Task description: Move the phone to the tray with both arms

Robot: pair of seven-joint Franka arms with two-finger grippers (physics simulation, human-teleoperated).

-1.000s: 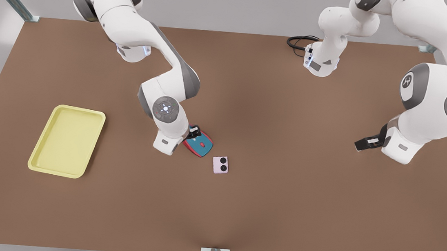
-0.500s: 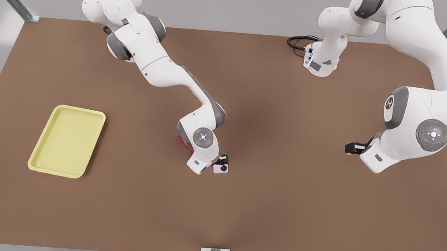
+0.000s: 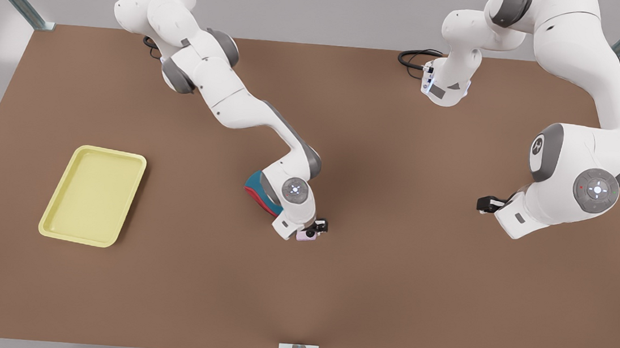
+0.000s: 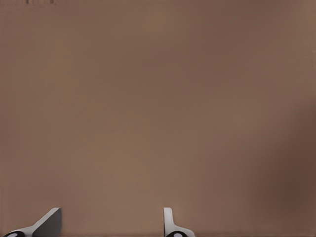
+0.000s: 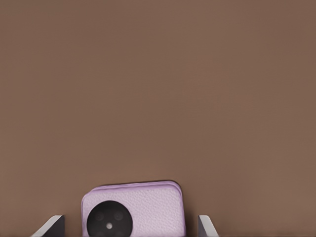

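The pale pink-lilac phone (image 3: 304, 236) lies flat on the brown table near the middle, mostly covered by my right gripper (image 3: 317, 229). In the right wrist view the phone (image 5: 148, 207) sits between the two open fingertips (image 5: 53, 225) of the right gripper (image 5: 131, 228), one dark lens showing. The pale yellow tray (image 3: 110, 151) lies at the front view's left, with nothing in it. My left gripper (image 3: 484, 204) hovers open over bare table at the front view's right, far from the phone; in its wrist view the left gripper (image 4: 109, 227) has nothing between its fingers.
A teal-and-red computer mouse (image 3: 256, 186) lies just behind the right arm's wrist, close to the phone. A black cable (image 3: 412, 59) loops at the table's back edge. Bare brown table separates the phone from the tray.
My right gripper left the mouse and came down over the phone, then shifted slightly further to the front view's right. The left arm drifted a little toward the middle.
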